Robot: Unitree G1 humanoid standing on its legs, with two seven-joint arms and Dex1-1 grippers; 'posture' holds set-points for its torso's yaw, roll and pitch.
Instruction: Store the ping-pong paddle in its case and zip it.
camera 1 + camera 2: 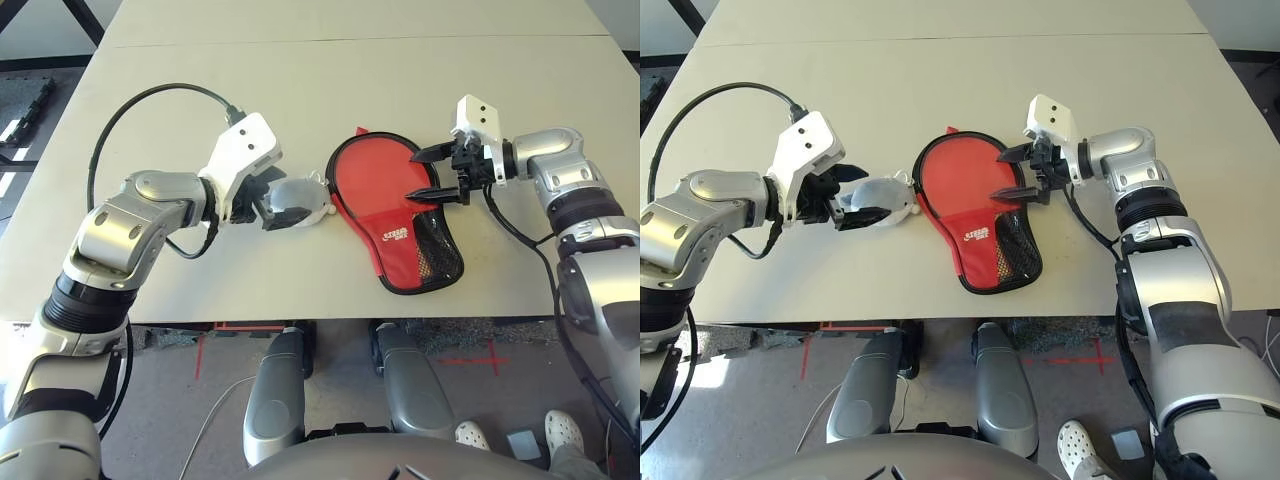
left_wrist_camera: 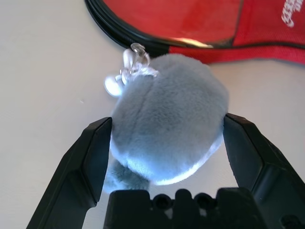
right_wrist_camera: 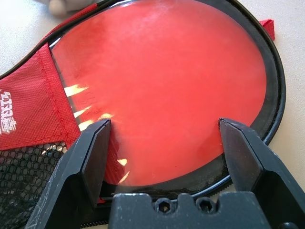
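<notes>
On the desk [image 1: 350, 70] in front of you, the case [image 1: 395, 215] lies flat with the ping-pong paddle [image 3: 162, 90] inside. Your right end effector [image 1: 432, 175] hovers released at its right edge. Your left end effector [image 1: 275, 210], released, straddles a grey pouch [image 1: 297, 200] just left of the case.

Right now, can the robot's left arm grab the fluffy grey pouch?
Probably yes. The left gripper is open, one finger on each side of the grey pouch, and nothing lies between them. The red case sits just beyond it.
</notes>
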